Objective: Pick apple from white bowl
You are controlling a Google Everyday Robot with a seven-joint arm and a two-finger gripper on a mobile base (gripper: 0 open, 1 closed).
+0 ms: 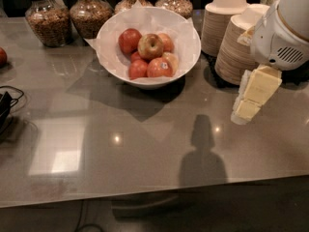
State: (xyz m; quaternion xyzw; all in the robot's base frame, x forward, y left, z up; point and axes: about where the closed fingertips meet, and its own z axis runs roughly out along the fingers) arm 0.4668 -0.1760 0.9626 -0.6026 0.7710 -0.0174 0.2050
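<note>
The white bowl (193, 52), wide and lined with crinkled white paper, stands at the back middle of the grey counter. The yellowish-tan apple (150, 46) with a dark stem dimple lies on top of the pile in it, with red apples (129, 40) around it and a stickered red apple (160, 67) in front. My gripper (244, 111), with pale yellow fingers, hangs from the white arm at the right, well to the right of the bowl and nearer the front, above the counter. It holds nothing that I can see.
Stacks of beige paper bowls (239, 45) stand at the back right, just behind the arm. Glass jars of grain (48, 21) line the back left. A red apple (2, 57) and black cables (7, 105) lie at the left edge. The counter's front edge runs along the bottom.
</note>
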